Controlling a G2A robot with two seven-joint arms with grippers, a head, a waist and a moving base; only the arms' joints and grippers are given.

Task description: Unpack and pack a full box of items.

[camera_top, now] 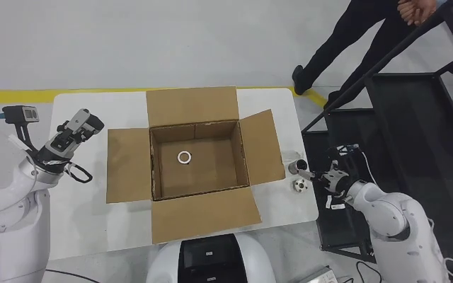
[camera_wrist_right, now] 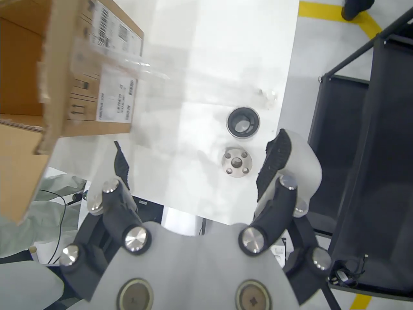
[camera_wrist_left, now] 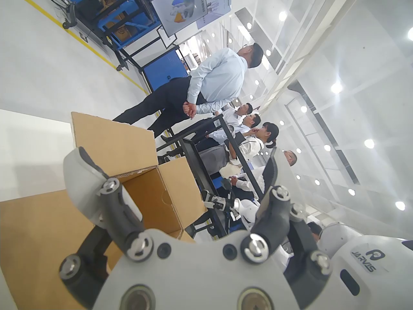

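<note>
left gripper hangs spread and empty, the open box just ahead of its tips. a white ring lies alone on the box floor. right gripper, fingers apart and holding nothing, hovers over a flanged metal disc, a dark tube just beyond it. both sit near the table edge; a skewed close could, i judge, knock the disc off.

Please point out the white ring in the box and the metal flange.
Small white ring (camera_top: pixel 180 157): top view, on its band.
Round silver metal flange (camera_wrist_right: pixel 236 171): right wrist view, on its flat face.
</note>
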